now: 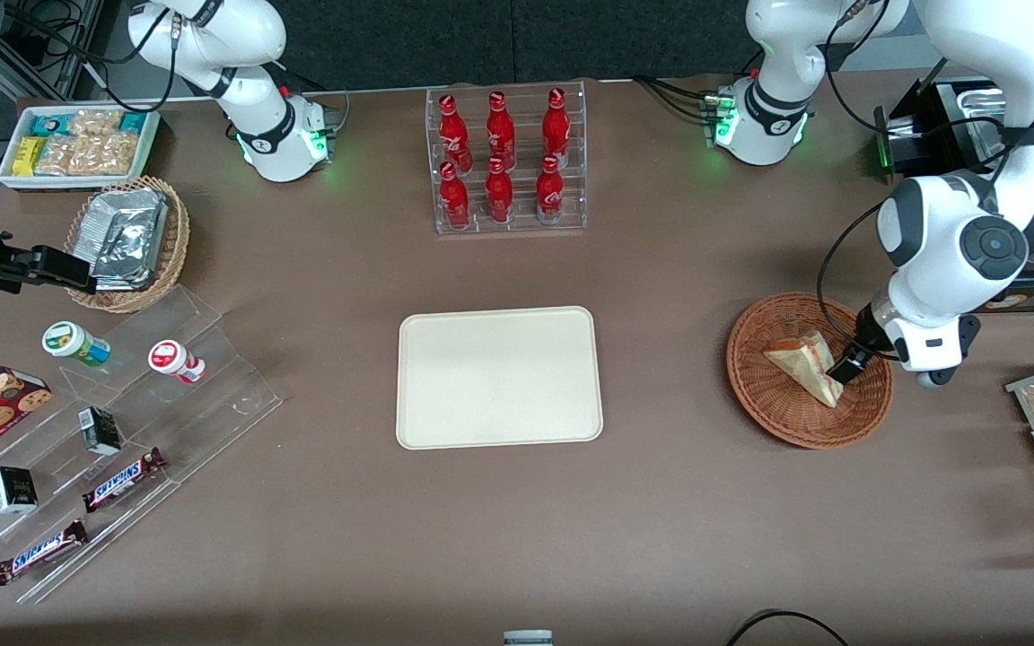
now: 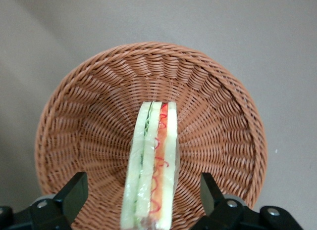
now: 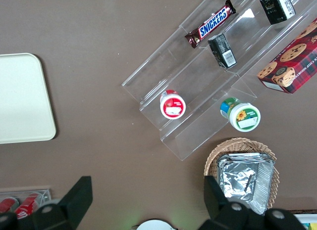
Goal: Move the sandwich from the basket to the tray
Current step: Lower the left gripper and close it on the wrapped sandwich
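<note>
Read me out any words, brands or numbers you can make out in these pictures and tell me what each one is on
"SNICKERS": on the chocolate bar on the clear stepped stand, and on two such bars in the front view.
Red bottles: white script, too small to read.
Red-lidded cup, green-lidded cup, black packets, cookie box: print unreadable.
Sandwich, basket, tray: no text.
Gripper, open above the sandwich: no text.

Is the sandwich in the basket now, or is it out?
In. The sandwich stands on edge inside the basket, and the open gripper hovers above it, fingers apart from both faces.
</note>
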